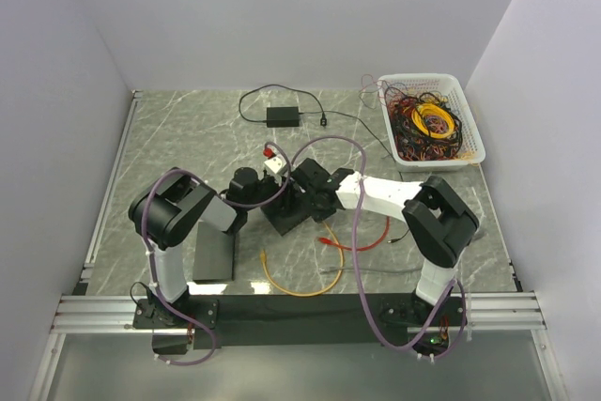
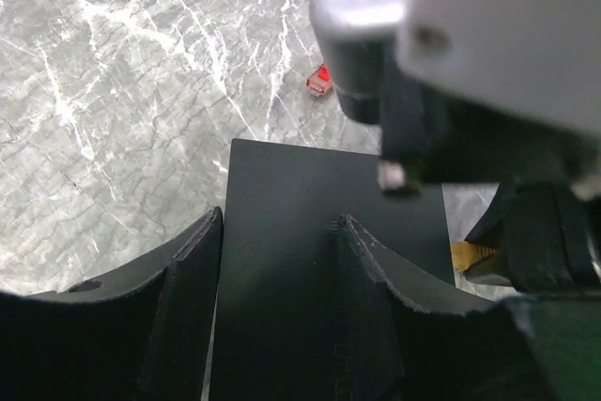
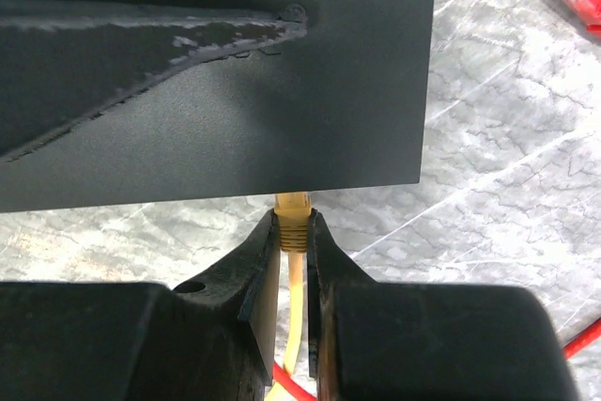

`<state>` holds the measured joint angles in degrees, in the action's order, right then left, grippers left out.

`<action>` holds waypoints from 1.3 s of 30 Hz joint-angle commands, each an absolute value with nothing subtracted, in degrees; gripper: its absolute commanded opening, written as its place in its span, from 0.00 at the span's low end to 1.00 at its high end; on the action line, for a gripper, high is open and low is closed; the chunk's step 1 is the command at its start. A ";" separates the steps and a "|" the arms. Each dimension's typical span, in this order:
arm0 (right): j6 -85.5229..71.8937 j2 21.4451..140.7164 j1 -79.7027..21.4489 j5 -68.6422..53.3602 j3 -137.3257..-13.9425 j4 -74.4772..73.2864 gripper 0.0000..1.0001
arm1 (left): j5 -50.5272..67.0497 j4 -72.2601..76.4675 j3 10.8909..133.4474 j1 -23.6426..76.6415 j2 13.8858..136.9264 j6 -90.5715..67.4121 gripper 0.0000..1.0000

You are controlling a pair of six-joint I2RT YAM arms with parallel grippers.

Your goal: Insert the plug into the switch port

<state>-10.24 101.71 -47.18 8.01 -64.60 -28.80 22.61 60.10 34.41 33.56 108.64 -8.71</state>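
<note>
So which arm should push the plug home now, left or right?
Right. The right claw is shut on the yellow plug, whose tip meets the switch edge, so a forward push may seat it. The left claw sits open over the switch, holding no cable.

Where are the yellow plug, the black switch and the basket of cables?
plug [image 3: 292, 206]: right wrist view, its yellow body at the switch's edge.
switch [image 3: 357, 110]: right wrist view, its flat black top.
basket [image 1: 441, 161]: top view, its near white wall.
</note>
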 commanded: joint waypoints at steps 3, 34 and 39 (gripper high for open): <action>-12.39 102.83 -43.69 11.25 -75.14 2.98 0.00 | 41.31 55.11 33.48 38.94 111.09 -11.25 0.55; -7.73 95.47 -41.66 14.68 -69.54 1.06 0.79 | 17.76 29.37 48.42 31.56 107.23 -17.22 0.97; -10.02 85.18 -41.57 13.19 -62.33 0.44 0.81 | 14.33 27.07 50.09 30.68 104.95 -19.60 0.99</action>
